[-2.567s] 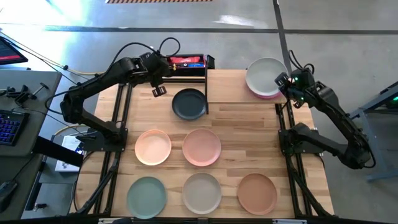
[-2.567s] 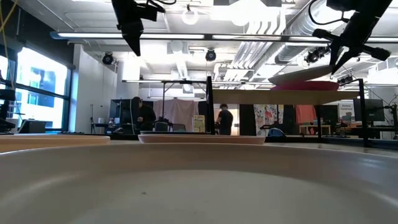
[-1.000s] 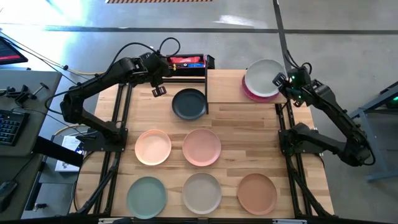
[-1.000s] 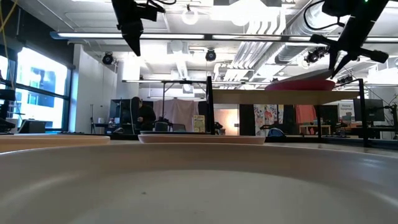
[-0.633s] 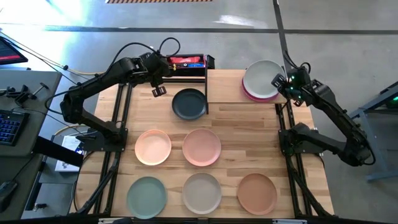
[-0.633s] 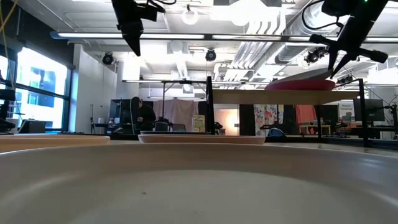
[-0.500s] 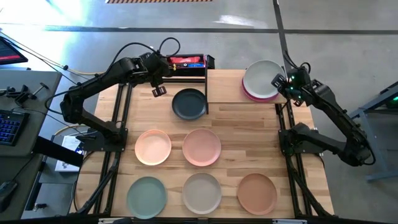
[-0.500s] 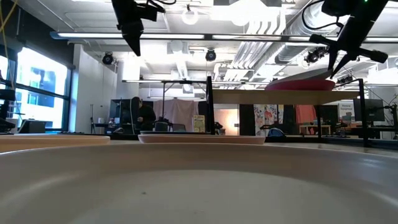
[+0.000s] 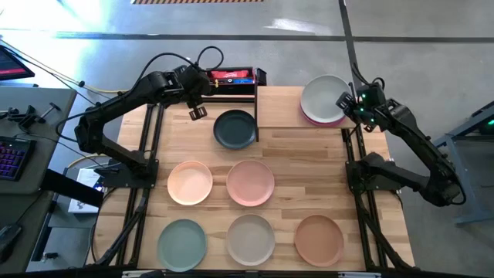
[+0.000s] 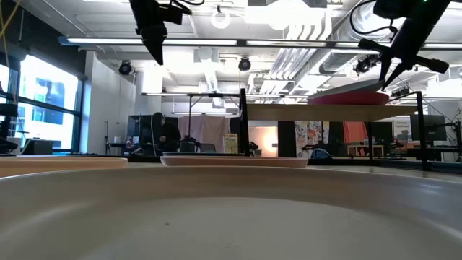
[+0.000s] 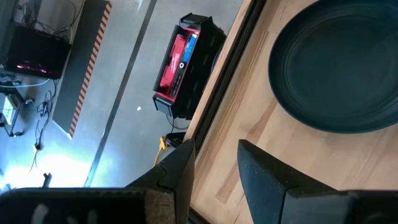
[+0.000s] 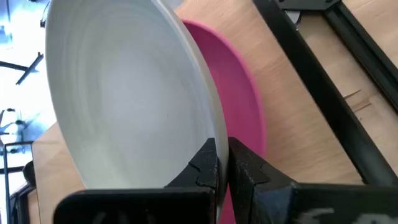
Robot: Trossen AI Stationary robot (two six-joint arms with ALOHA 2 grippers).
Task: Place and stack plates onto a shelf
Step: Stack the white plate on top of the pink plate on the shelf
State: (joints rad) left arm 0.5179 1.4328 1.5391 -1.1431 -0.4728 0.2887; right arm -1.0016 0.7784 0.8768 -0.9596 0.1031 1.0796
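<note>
My right gripper (image 9: 345, 100) is shut on the white-grey plate (image 9: 324, 95), which lies over the magenta plate (image 9: 310, 116) on the light wood shelf (image 9: 282, 100) at the table's far right. In the low view the white-grey plate (image 10: 354, 91) sits just above the magenta one (image 10: 346, 99). My left gripper (image 9: 197, 112) is open and empty in the air, left of the charcoal plate (image 9: 235, 129), which rests flat on the tabletop beside the shelf's black post. My right gripper pinches the white-grey plate's rim (image 12: 208, 134) on its right side between its two fingers, one above the rim and one below. The fingers come slanting down from the table's right. The plate is slightly tilted, its held side higher, over the magenta plate (image 12: 245, 99).
Peach (image 9: 190, 182), pink (image 9: 250, 182), sage green (image 9: 182, 240), beige-grey (image 9: 250, 239) and tan brown (image 9: 319, 239) plates lie on the plank tabletop. A black-and-red box (image 9: 231, 77) stands at the far edge. People show in the room beyond the table.
My right gripper has barely moved and still holds the white-grey plate over the magenta plate. It stays shut on the rim. Over the last half second it has barely moved.
</note>
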